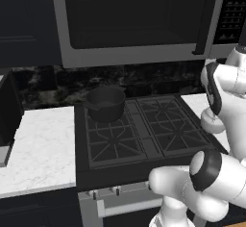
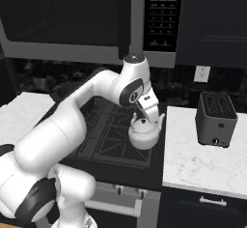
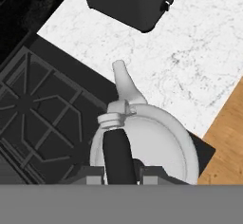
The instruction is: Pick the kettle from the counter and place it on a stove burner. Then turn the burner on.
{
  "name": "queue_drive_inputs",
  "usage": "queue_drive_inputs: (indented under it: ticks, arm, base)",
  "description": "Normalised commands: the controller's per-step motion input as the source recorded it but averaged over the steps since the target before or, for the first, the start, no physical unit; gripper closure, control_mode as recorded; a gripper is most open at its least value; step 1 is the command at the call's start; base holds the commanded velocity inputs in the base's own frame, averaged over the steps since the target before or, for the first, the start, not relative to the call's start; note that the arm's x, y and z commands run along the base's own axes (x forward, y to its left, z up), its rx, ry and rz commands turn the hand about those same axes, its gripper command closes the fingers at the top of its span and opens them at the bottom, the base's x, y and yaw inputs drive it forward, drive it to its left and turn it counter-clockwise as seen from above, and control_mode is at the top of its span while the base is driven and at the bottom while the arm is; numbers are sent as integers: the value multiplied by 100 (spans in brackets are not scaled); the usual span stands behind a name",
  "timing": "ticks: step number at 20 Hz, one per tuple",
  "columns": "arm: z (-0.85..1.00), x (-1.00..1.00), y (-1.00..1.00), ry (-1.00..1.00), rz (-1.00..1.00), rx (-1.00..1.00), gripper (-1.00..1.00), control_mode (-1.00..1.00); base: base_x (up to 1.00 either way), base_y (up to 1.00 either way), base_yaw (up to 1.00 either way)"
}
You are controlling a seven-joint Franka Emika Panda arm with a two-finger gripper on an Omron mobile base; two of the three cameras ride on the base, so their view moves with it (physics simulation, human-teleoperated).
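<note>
Left base view: the black cooktop sat mid-frame with the saucepan (image 1: pixel 105 104) on its upper-left grate; white counter (image 1: pixel 41 146) lay at lower left, and the arm's links crowded the right edge. No writing was legible. Right base view: the gripper (image 2: pixel 147 116) hung at frame centre, pinching the dark handle of the kettle (image 2: pixel 144 133) directly beneath it. The kettle was at the cooktop's right edge, over the near right stove burner (image 2: pixel 116 133), spout pointing toward the upper right; I could not tell whether its base touched the grate. A toaster (image 2: pixel 216 119) stood on the marble at right. The microwave's button panel at top was too small to read. Hand view: the finger tips (image 3: pixel 142 173) were closed on the handle at bottom centre. The kettle's body lay just ahead, spout running toward the top of the frame onto marble, burner grate to the left.
</note>
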Motion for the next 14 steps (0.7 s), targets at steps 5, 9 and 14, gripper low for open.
queue_drive_inputs:
  ticks: [5,9,14]
  arm:
    - [7,0,53,0,0,0,100,-100]
    - [11,0,49,0,0,0,100,-100]
    - [7,0,38,0,0,0,100,-100]
  base:
    - [0,0,0]
    - [0,0,0]
    - [0,0,0]
